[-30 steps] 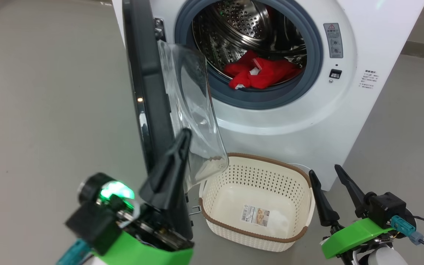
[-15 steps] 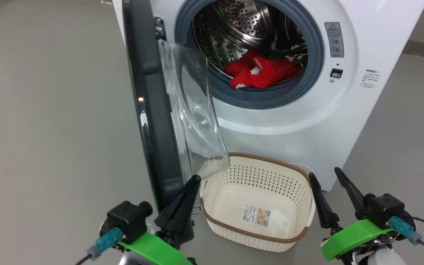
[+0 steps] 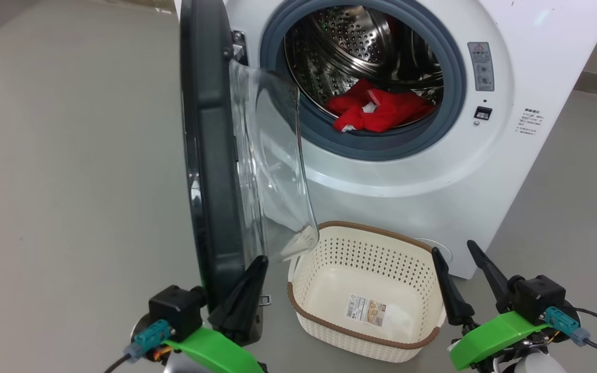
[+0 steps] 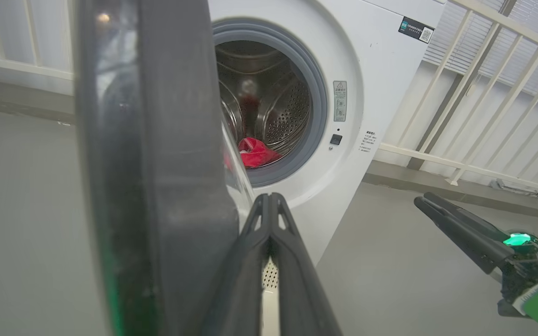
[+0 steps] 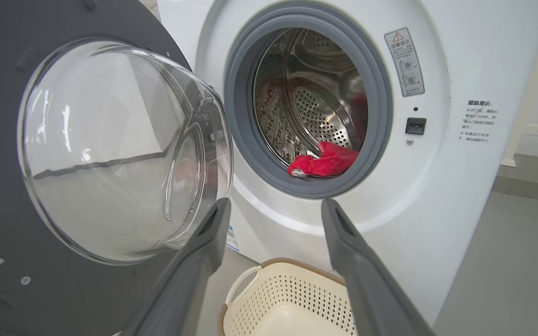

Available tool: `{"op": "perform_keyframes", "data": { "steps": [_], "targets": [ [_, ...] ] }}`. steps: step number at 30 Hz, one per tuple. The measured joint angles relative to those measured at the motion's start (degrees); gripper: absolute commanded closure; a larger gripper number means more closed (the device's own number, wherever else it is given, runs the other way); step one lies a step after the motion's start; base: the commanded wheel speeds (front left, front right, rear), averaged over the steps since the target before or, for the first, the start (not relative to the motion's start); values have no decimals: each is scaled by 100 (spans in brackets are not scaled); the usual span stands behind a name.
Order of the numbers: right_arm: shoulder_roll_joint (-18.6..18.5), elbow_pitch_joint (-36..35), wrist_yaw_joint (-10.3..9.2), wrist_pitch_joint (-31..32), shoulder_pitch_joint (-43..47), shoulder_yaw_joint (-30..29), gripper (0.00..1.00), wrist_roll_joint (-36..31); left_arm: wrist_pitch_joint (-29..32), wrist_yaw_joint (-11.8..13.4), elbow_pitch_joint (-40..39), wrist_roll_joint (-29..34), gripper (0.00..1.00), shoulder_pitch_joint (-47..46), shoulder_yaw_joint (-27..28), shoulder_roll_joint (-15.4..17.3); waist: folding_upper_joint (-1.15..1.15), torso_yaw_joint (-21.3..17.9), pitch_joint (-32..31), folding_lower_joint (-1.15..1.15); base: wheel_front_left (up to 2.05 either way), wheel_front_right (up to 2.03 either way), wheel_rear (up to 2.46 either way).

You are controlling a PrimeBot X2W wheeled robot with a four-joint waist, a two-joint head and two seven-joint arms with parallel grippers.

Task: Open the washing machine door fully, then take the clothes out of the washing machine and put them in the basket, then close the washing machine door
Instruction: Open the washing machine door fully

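Saw the clothes (image 3: 376, 111) heaped low in the drum (image 3: 350, 46) of the washing machine (image 3: 485, 171), toward eleven o'clock from the right gripper (image 3: 452, 247) in the head view and well apart from it. Found that gripper spread wide and empty, aimed up at the drum mouth. In its own wrist view, placed the red heap near twelve o'clock, about in line with the gap between the fingers. Judged the right arm the nearer and clearer one for the reach. Read the heap's long axis as running roughly nine to three o'clock along the grey ring's lower lip.

Found the left gripper (image 3: 259, 261) pinched shut on nothing, just beside the lower edge of the washing machine door (image 3: 210, 155). Could not tell whether touching. Saw the door swung out edge-on, at ten o'clock from the basket (image 3: 360, 230). Judged it clear of the reach, though perhaps short of fully open.

Found the basket holding nothing but a paper label on its bottom, set on the floor at six o'clock from the clothes, between the two grippers.
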Motion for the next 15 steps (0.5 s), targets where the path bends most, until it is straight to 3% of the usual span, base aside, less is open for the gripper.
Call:
{"op": "perform_keyframes", "data": {
  "steps": [10,15],
  "targets": [
    [1,109,0,0,0,126,0,33,104,655,-380,35,100,326,487,245,0,151,49,0,0,0,0],
    [1,122,0,0,-8,130,0,-8,47,710,-445,77,100,424,616,450,0,176,113,0,0,0,0]
  ]
}}
